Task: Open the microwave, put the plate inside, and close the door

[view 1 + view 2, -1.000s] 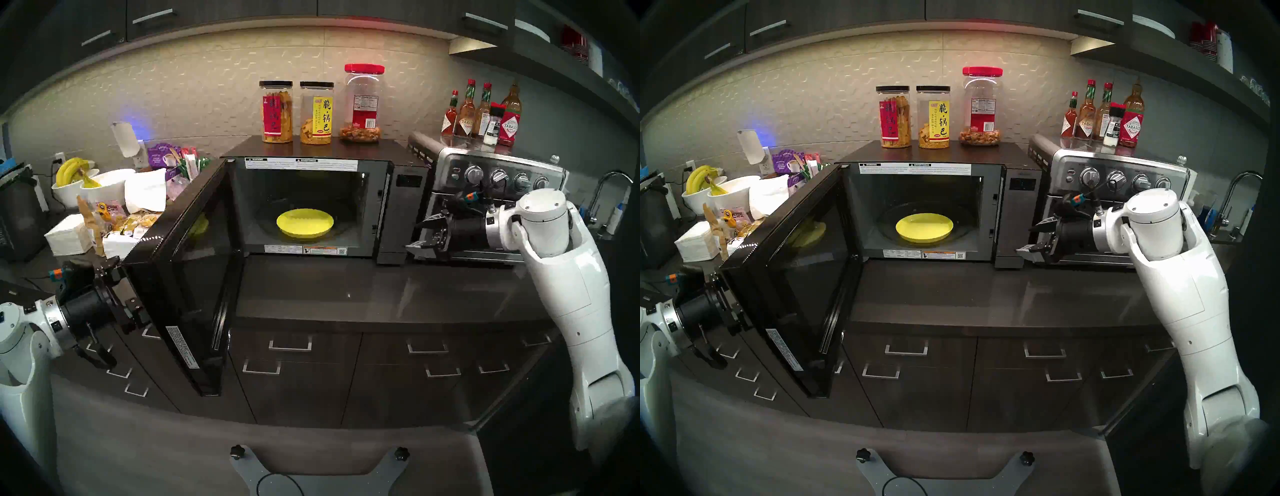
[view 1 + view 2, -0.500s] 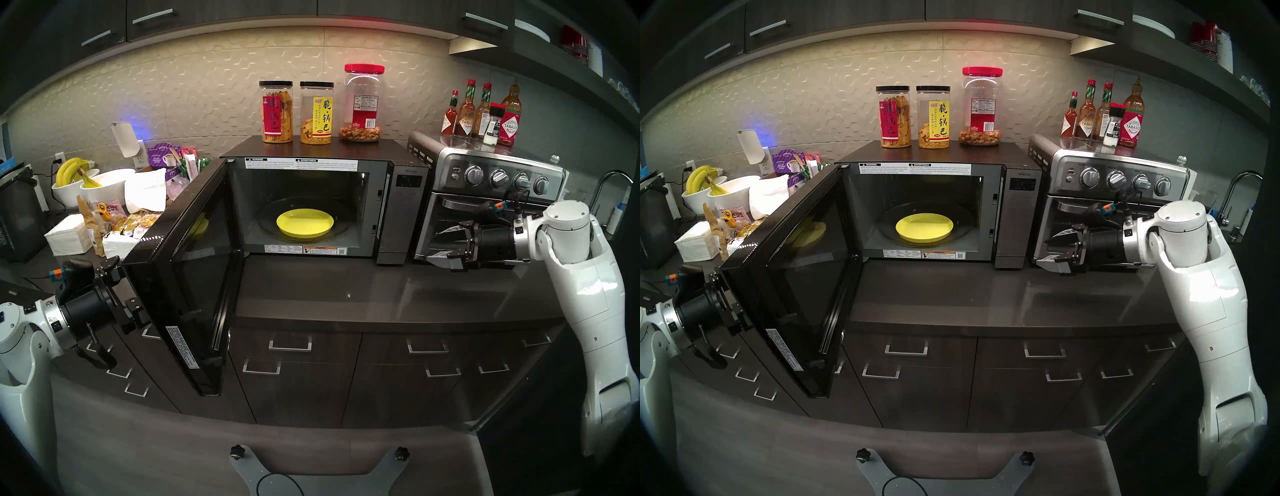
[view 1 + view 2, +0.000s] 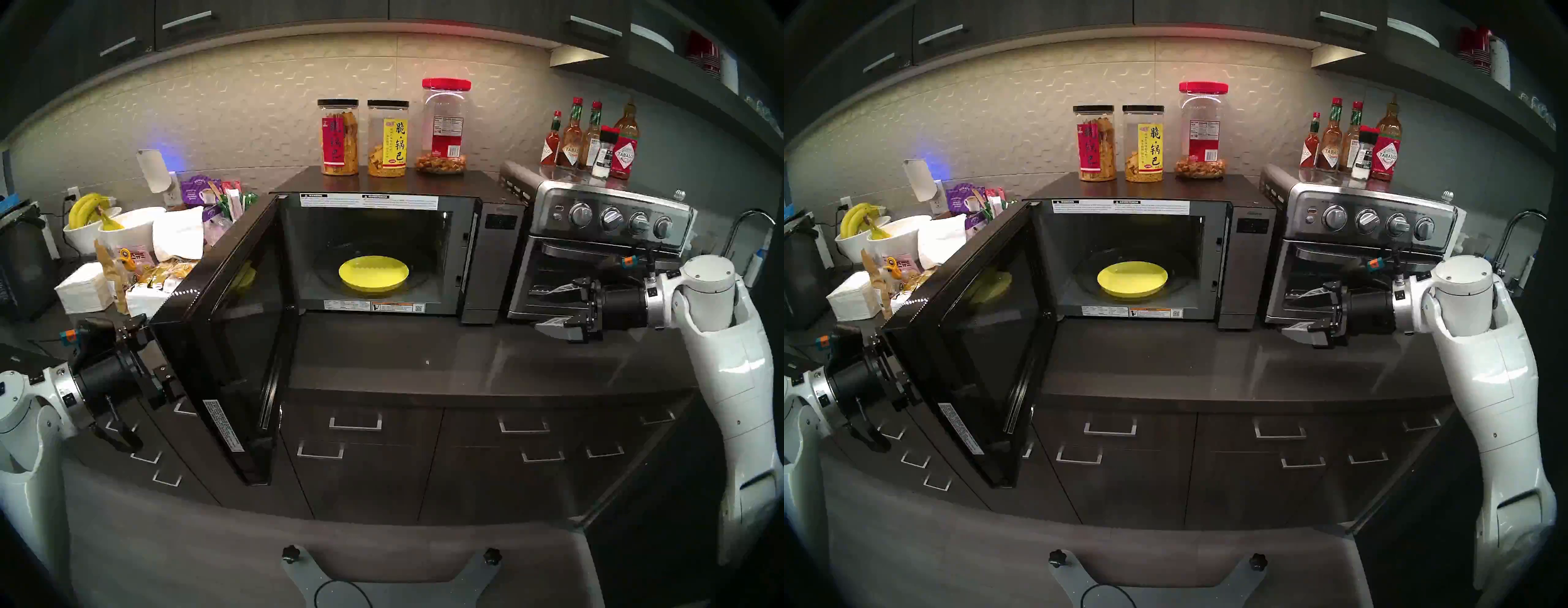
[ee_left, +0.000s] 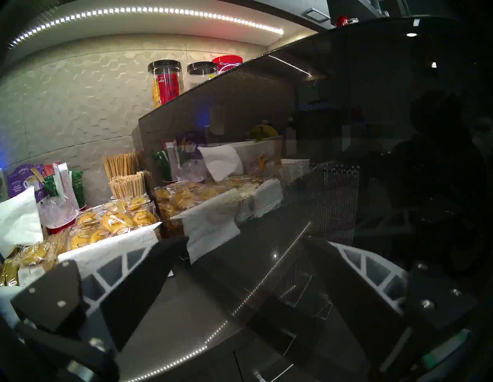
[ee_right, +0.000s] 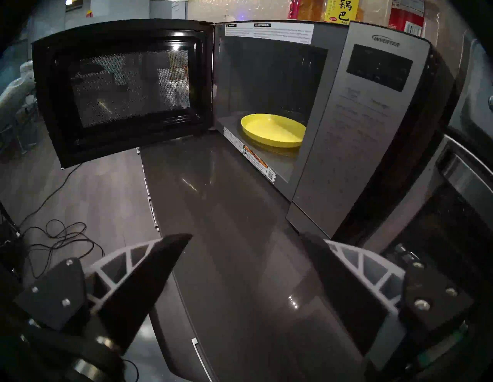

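Note:
The microwave stands at the back of the counter with its door swung wide open to the left. The yellow plate lies flat on the glass turntable inside and also shows in the right wrist view. My left gripper is open against the door's outer glass face; in the head views the door hides its fingers. My right gripper is open and empty, low over the counter in front of the toaster oven, to the right of the microwave.
A stainless toaster oven stands right of the microwave with sauce bottles on top. Three snack jars sit on the microwave. Bowls with bananas, snack packets and napkins crowd the left. Bare counter lies before the microwave.
My right arm has drawn back to the right and slightly down, away from the microwave, with its gripper still open. The left arm, door and plate have not moved.

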